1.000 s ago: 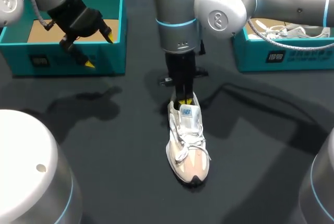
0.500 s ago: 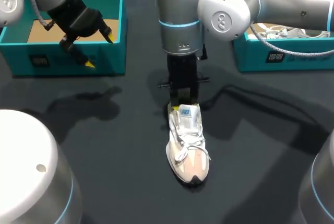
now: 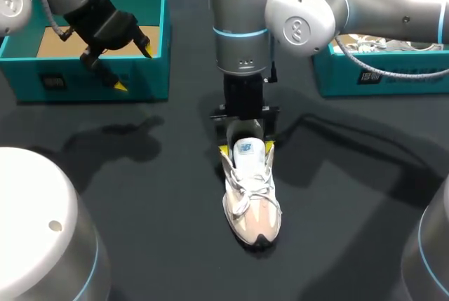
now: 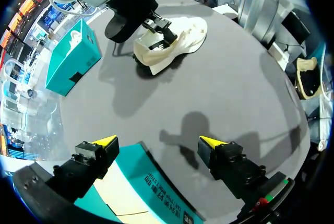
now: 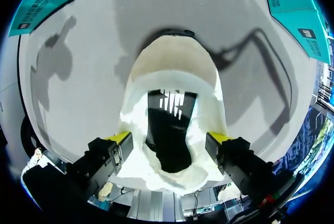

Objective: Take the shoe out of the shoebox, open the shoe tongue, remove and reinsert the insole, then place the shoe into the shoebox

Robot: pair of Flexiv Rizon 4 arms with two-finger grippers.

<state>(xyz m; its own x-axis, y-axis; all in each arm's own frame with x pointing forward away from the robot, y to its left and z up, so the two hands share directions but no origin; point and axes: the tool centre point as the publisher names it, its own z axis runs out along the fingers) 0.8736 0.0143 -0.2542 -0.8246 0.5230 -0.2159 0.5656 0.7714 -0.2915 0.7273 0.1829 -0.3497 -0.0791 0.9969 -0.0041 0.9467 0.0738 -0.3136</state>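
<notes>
Shoe [image 3: 252, 203] is straddled at the collar by right gripper's [image 3: 246, 148] wide-spread fingers, likely to widen its opening; left gripper [image 4: 157, 141] is parked open, empty.

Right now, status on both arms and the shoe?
Left gripper open, empty, above left shoebox. Right gripper open, straddling collar of shoe, upright on table. Nothing in the way.

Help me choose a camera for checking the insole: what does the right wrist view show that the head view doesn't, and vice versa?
Only the right wrist view looks straight down into the shoe, showing its dark insole. Only the head view shows the left gripper, open above the left shoebox, and the shoe's laces. Both show the right gripper, its yellow tips flanking the shoe's collar.
</notes>
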